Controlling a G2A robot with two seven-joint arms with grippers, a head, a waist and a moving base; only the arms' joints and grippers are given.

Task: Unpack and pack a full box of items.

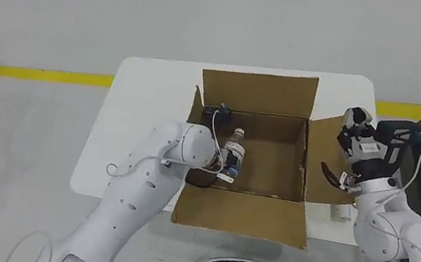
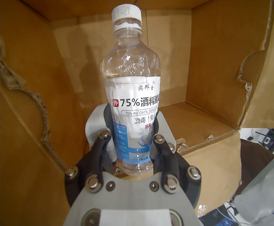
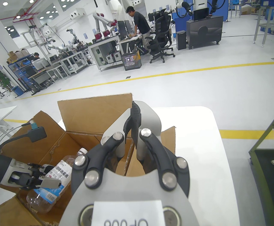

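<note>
Left claw (image 2: 132, 119): pinching the bottle (image 2: 130, 96) across the lower half of its label, one finger on each side. The bottle's base sits close to the palm and its white cap points straight away from the claw.
Bottle's place: inside the cardboard box (image 2: 214, 53), held in the claw. The near side wall is just beside the claw and bare cardboard floor lies ahead of it.
Step in hand: I can't tell from here whether it is coming out or going in. With the floor bare, I judge it to be either the last item out or the first one back.
Doing it well: the plastic looks thin and dented, so I'd keep the squeeze light. I'd also watch the cap, which leads the claw and would catch a wall or the torn flap edges first. Travel should run along the bottle's length and clear of the rim.
Left arm pose: it comes in over the side wall, with the wrist dipped into the box and the bottle tilted.
Right claw (image 3: 133, 119): fingers pressed together on nothing. It sits outside the box, over the opposite side flap, with the table (image 3: 192, 139) beyond and below it.
</note>
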